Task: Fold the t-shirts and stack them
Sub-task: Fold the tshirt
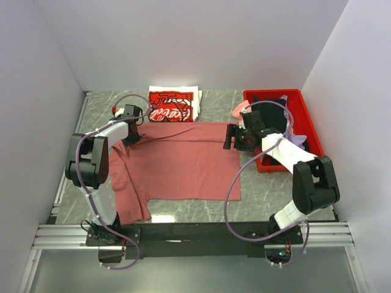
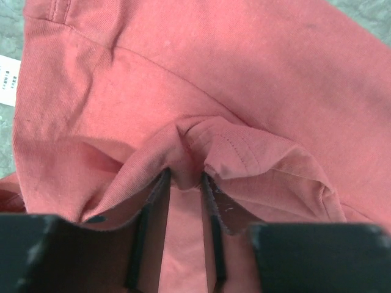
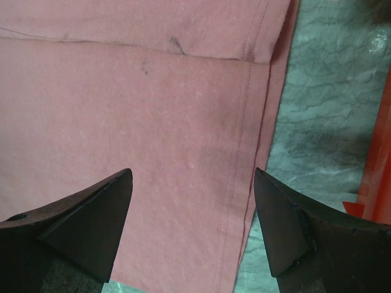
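A dusty-rose t-shirt (image 1: pixel 177 162) lies spread flat across the middle of the table. At its far left corner my left gripper (image 1: pixel 132 135) is down on the cloth. The left wrist view shows a raised fold of that t-shirt (image 2: pixel 244 79) pinched between the tips of my left gripper (image 2: pixel 184 176). My right gripper (image 1: pixel 231 137) hovers open over the shirt's far right corner. In the right wrist view the hem of the t-shirt (image 3: pixel 122 110) runs between the spread fingertips of my right gripper (image 3: pixel 192 174). A folded red-and-white t-shirt (image 1: pixel 173 105) with white script lies at the back.
A red bin (image 1: pixel 308 122) at the right holds black (image 1: pixel 269 116), pink (image 1: pixel 239 110) and lavender (image 1: pixel 298 140) cloth. Its edge (image 3: pixel 376 165) shows beside my right gripper. White walls close in on three sides. A metal rail runs along the near edge.
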Action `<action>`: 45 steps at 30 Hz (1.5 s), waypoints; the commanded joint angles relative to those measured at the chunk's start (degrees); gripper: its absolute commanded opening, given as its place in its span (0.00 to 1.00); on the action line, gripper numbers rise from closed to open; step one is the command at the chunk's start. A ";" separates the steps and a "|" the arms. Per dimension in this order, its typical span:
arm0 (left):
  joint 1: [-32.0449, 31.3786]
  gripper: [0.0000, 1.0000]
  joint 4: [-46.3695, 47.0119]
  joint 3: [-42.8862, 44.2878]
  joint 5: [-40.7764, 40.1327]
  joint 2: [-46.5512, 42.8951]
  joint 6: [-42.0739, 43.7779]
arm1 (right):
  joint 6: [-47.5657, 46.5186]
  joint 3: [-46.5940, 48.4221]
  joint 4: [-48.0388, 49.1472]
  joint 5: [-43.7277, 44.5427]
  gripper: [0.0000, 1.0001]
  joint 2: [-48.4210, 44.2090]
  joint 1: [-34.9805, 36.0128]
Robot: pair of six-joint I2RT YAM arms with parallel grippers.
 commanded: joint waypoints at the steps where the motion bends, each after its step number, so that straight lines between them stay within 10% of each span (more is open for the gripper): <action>1: 0.10 0.36 0.32 3.01 -0.46 0.64 1.61 | -0.68 1.62 0.60 0.56 0.86 0.92 0.16; 20: 1.42 0.34 -0.92 10.05 0.24 5.92 3.11 | -0.85 1.88 0.34 1.18 0.86 1.54 0.08; 27: 1.51 0.01 -1.70 10.58 0.59 5.57 3.20 | -0.94 1.97 0.17 1.18 0.86 1.72 0.16; 45: 0.89 0.01 -5.75 -5.15 1.55 -12.80 -3.30 | -1.03 1.97 0.25 0.39 0.86 1.71 0.08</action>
